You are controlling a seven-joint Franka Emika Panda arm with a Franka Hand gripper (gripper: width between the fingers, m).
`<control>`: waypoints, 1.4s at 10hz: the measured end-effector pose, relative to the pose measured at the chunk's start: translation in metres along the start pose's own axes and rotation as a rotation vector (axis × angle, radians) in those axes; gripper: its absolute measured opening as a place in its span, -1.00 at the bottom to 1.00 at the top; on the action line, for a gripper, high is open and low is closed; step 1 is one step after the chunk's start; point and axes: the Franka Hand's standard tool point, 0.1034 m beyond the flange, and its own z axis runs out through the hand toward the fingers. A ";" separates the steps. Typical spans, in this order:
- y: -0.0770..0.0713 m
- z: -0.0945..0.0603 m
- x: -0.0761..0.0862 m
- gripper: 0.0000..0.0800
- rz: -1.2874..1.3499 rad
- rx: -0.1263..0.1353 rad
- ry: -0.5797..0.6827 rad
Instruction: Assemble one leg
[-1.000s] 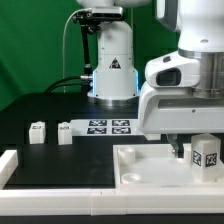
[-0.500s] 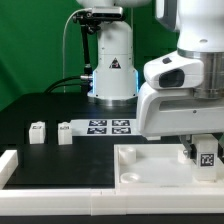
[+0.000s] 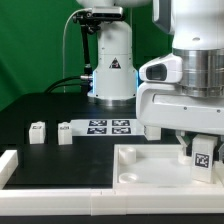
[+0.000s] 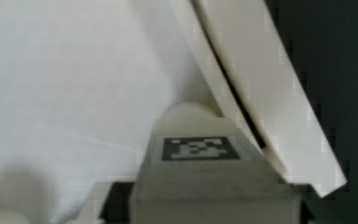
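One leg [image 3: 203,154] is being turned in place by the gripper [image 3: 199,150], at the exterior view's right, its tag facing the camera. The claw is pinching this leg between its fingers, and the post is sitting slightly tilted, on the large white board [image 3: 150,165] with the raised rim, at that board's near right corner. This placement is probably serving the insertion: a leg is likely being screwed into a corner socket, though the socket itself is hidden beneath the arm.

In the wrist view the same leg [image 4: 202,150] is showing its tag, with the board's rim [image 4: 247,90] running just beside it.

Two further legs [image 3: 38,130] [image 3: 65,131] are waiting on the black table [image 3: 40,105], well apart from the gripper, beside the marker board [image 3: 108,126].
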 end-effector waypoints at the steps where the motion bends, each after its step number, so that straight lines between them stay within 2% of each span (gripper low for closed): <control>1: 0.000 0.001 0.001 -0.27 0.200 0.017 -0.015; 5: -0.002 0.000 -0.001 -0.27 0.558 0.021 -0.025; 7: -0.002 0.001 0.000 -0.27 0.482 0.021 -0.024; 8: -0.002 0.001 -0.001 0.16 0.481 0.021 -0.024; 9: -0.003 0.000 -0.001 0.46 0.439 0.023 -0.024; 10: -0.004 0.000 -0.002 0.46 0.307 0.023 -0.021; 11: -0.005 0.000 -0.003 0.60 0.154 0.024 -0.020; 14: -0.007 0.001 -0.007 0.62 -0.186 0.020 -0.015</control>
